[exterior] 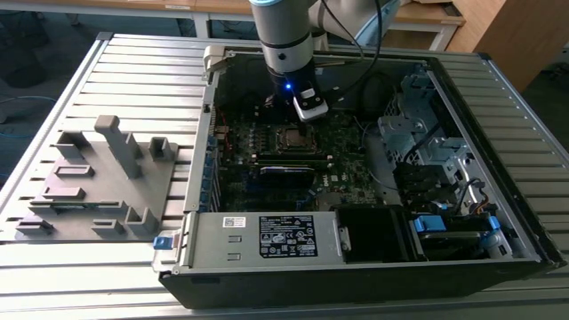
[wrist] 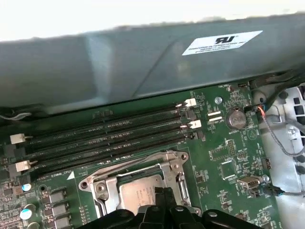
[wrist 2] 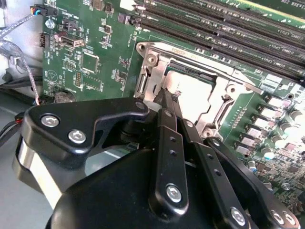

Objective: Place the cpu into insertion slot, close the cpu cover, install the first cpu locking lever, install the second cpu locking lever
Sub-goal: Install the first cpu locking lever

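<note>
cpu seated in insertion slot, cpu cover down. Gripper fingertips pinched together right at cover's edge, apparently reaching for a locking lever.

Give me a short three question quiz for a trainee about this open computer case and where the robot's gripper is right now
1. True or false: the cpu already lies in the insertion slot.
2. What is the gripper nearest to: (A) the memory slots, (B) the cpu cover, (C) the coin battery?
3. In the exterior view, which side of the computer case has the grey fixture block beside it?

Key
1. True; its silver top shows through the cover's window.
2. B; the fingertips meet at the cover's edge.
3. The exterior view's left.
</note>
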`<state>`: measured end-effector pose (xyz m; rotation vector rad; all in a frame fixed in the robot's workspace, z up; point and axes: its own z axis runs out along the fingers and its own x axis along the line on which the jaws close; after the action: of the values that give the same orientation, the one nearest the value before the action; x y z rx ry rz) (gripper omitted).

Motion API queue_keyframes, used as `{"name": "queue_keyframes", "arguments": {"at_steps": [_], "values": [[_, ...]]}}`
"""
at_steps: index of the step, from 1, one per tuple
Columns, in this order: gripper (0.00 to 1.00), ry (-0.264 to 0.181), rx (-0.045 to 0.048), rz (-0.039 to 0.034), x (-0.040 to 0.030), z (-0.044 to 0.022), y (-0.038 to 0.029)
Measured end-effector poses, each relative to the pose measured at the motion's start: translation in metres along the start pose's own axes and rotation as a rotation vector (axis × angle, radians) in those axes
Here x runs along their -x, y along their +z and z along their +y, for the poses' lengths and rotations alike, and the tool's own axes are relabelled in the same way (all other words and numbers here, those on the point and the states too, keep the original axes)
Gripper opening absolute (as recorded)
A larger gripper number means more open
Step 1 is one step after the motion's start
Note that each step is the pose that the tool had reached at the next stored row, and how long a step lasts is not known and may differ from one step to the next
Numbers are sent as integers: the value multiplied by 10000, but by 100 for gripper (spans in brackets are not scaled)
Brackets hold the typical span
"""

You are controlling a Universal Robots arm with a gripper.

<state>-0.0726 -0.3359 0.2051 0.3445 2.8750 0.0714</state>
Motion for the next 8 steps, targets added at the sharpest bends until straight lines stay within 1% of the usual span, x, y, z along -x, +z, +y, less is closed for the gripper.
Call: {"name": "queue_keyframes", "arguments": {"at_steps": [1,2,5,6,7,8], "values": [[10,1,-36,115,1,0,1],[10,2,-84,268,2,0,3],[10,4,-234,773,4,0,10],[10,3,-291,931,5,0,12],[10,2,-336,1039,5,0,13],[10,1,-354,1082,5,0,13]]}}
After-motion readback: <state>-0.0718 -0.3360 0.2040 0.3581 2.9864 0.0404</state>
